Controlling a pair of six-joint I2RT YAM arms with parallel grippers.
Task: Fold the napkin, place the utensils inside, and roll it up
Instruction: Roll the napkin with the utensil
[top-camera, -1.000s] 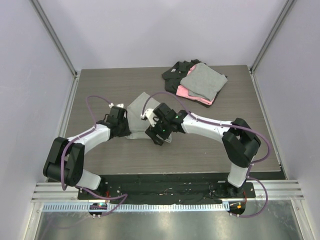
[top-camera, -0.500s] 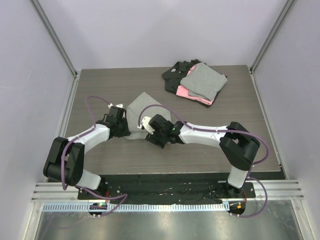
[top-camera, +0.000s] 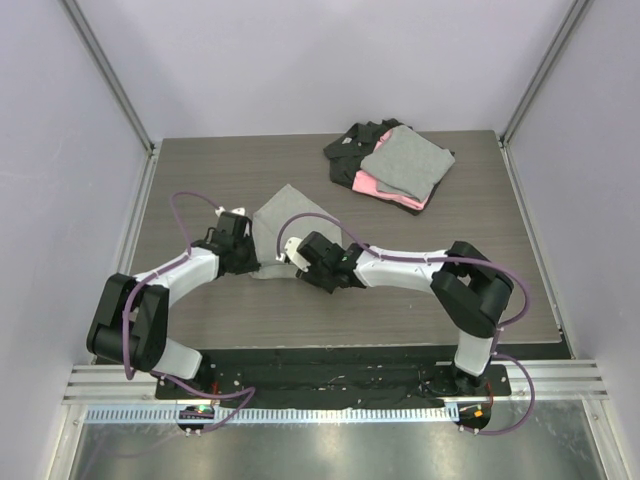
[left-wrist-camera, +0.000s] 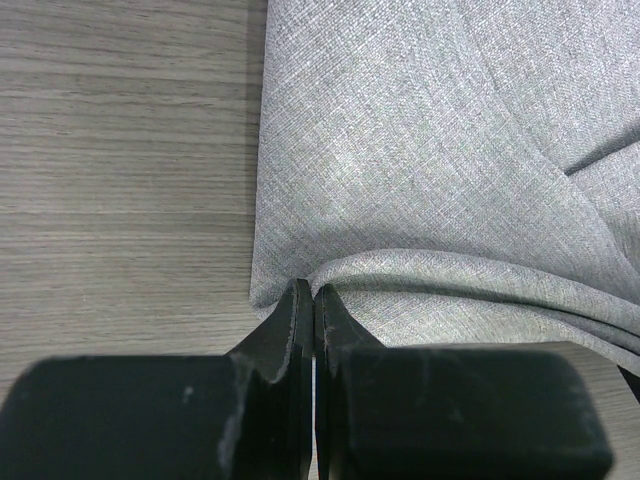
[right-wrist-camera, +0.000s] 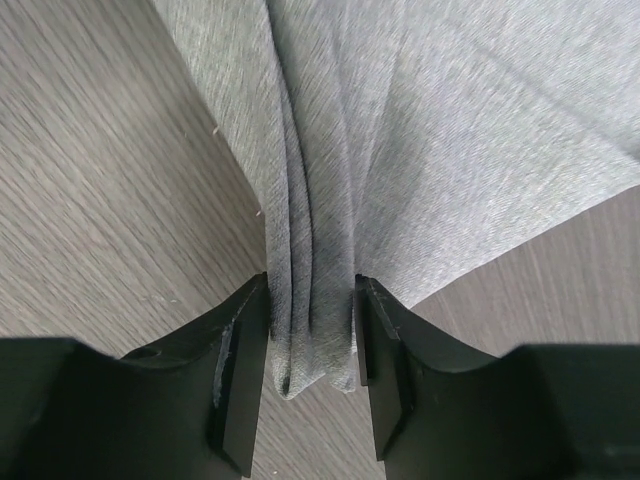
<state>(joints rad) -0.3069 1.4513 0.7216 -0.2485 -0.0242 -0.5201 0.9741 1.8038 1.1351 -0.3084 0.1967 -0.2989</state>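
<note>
Wood-grain table (top-camera: 400, 310); left gripper (left-wrist-camera: 313, 292) pinches napkin and right gripper (right-wrist-camera: 310, 290) is closing on it.

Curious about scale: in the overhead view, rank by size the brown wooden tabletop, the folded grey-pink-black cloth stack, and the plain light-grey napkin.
1. brown wooden tabletop
2. folded cloth stack
3. light-grey napkin, but it is partly hidden, so second versus third is unsure.
</note>
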